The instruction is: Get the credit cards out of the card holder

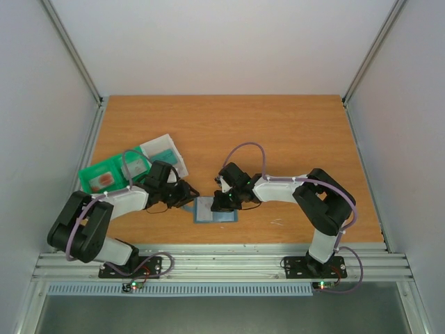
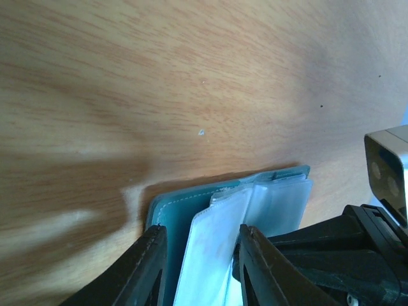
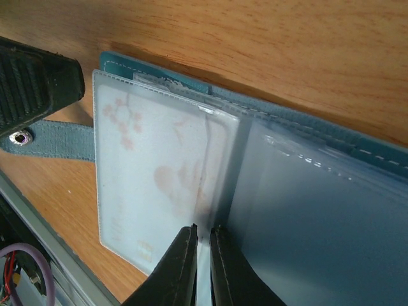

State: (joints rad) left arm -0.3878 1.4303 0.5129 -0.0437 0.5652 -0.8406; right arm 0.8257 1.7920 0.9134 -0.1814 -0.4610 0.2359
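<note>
Slate-blue bifold card holder [image 1: 214,209] lies open on the orange-brown wooden table [image 1: 278,132], near the front edge, between my two grippers. My left gripper [image 2: 202,237]: jaws half-narrowed, straddling the holder's cover and one clear plastic sleeve (gripping or only touching, I cannot tell). My right gripper [image 3: 203,231]: fingers nearly together at the sleeves' fold. A whitish credit card with pinkish print [image 3: 159,172] sits inside a sleeve.

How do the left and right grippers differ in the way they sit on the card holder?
The left gripper has jaws well apart, flanking the card holder's cover and a sleeve. The right gripper has jaws almost shut, pinching one thin clear sleeve. They come in from opposite sides. Both are on the open holder.
</note>
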